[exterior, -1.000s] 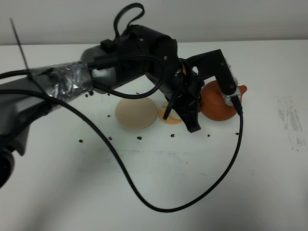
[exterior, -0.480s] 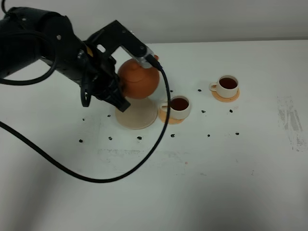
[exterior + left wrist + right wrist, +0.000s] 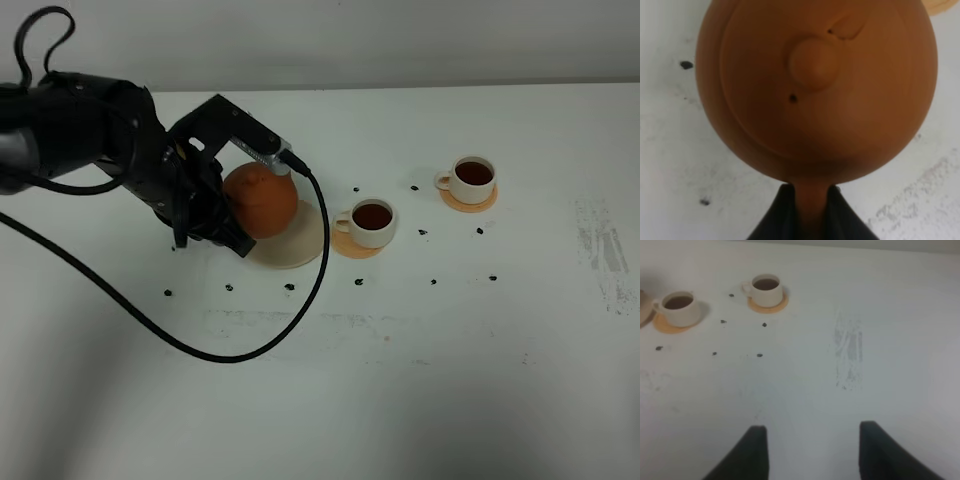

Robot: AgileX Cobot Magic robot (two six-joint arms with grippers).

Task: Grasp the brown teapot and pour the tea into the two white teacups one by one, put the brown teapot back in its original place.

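The brown teapot (image 3: 260, 200) hangs low over the left part of the pale beige saucer (image 3: 306, 240); whether it touches the saucer I cannot tell. My left gripper (image 3: 230, 218) is shut on its handle. In the left wrist view the teapot (image 3: 815, 85) is seen from above with its knobbed lid, and the left gripper (image 3: 810, 200) pinches the handle. Two white teacups (image 3: 372, 222) (image 3: 472, 178) stand on orange coasters, both holding dark tea. The right wrist view shows both cups (image 3: 679, 307) (image 3: 766, 289) far from my right gripper (image 3: 812, 450), which is open and empty.
Small black specks (image 3: 290, 287) lie scattered around the saucer and cups. A black cable (image 3: 240, 352) loops from the left arm across the table in front of the saucer. A grey smear (image 3: 605, 250) marks the table at the right.
The left arm swung from the right, by the far cup, back to the left with the teapot, then lowered it onto or just above the saucer. Both cups have come into view, filled.
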